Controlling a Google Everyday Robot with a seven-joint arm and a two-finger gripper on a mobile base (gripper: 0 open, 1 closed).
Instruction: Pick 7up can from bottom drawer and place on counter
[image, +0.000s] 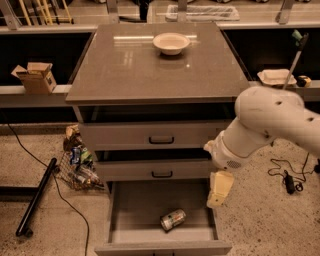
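Light dim, warm, overhead | glare streak on counter beside bowl | dark shadow under its edge | gripper pale over right wall of bottom drawer

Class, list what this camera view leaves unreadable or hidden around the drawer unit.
7up can, lying in the bottom drawer: label print too small.
Bottom drawer's front: cut by lower frame edge.
End effector, over the drawer's right wall: its arm runs off the right edge.
Upper drawers: shut, contents hidden.
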